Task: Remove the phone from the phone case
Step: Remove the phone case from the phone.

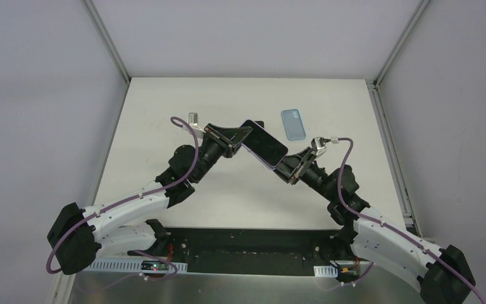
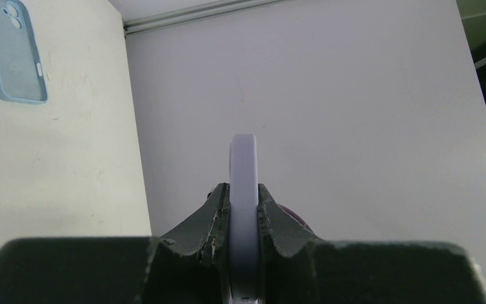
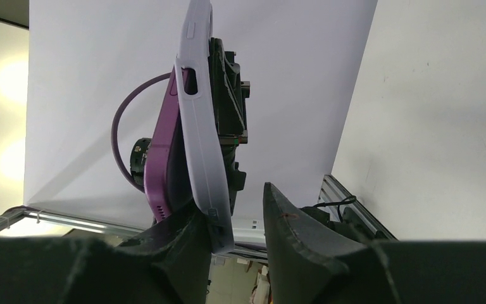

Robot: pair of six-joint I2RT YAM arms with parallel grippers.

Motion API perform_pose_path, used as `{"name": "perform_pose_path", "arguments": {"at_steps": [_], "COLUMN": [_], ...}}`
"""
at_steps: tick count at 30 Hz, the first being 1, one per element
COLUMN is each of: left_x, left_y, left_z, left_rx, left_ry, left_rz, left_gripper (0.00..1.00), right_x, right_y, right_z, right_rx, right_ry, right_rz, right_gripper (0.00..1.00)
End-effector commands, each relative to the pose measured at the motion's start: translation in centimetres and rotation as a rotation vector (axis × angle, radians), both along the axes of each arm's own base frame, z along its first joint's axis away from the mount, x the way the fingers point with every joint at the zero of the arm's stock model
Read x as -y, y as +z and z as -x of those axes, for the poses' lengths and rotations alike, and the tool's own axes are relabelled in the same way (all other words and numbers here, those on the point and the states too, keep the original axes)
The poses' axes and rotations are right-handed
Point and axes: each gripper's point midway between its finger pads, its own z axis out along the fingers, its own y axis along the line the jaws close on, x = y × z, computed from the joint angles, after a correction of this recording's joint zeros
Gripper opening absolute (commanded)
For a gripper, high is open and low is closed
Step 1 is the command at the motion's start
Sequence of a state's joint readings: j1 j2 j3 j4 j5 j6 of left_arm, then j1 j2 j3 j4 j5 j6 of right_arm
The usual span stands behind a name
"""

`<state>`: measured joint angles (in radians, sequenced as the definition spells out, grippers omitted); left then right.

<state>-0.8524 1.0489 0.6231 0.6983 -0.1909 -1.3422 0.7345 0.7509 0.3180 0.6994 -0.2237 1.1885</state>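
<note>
A purple phone (image 1: 264, 144) in a lavender case (image 2: 243, 164) hangs in the air over the table's middle, screen up. My left gripper (image 1: 243, 136) is shut on its far end; in the left wrist view the fingers (image 2: 218, 212) pinch the case edge. My right gripper (image 1: 285, 166) is open at the near end. In the right wrist view the case (image 3: 199, 126) has come away from the phone (image 3: 163, 152) at the bottom corner. The case's tip lies between the spread right fingers (image 3: 291, 221), against the left one.
A light blue phone case (image 1: 293, 123) lies flat on the white table (image 1: 164, 107) at the back right; it also shows in the left wrist view (image 2: 12, 50). White walls and metal rails (image 1: 386, 133) bound the table.
</note>
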Motion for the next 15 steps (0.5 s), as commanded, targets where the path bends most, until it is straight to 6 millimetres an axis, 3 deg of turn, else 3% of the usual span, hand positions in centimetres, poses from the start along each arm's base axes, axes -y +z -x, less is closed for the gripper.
{"name": "perform_pose_path", "arguments": {"at_steps": [1, 8, 15], "left_x": [0.2, 0.0, 0.3], "left_y": [1.4, 1.0, 0.4], "left_z": [0.9, 1.1, 1.1], "left_rx": [0.041, 0.037, 0.027], "left_ry": [-0.023, -0.025, -0.037], "left_rz": [0.036, 0.032, 0.022], "left_gripper": [0.00, 0.00, 0.00], "right_x": [0.9, 1.4, 1.4], "right_y": [5.7, 5.7, 5.9], "right_z": [0.8, 0.3, 0.3], "right_rx": [0.160, 0.169, 0.176], "right_ry": [-0.013, -0.058, -0.059], "right_rz": [-0.114, -0.098, -0.092], "right_gripper": [0.39, 0.41, 0.32]}}
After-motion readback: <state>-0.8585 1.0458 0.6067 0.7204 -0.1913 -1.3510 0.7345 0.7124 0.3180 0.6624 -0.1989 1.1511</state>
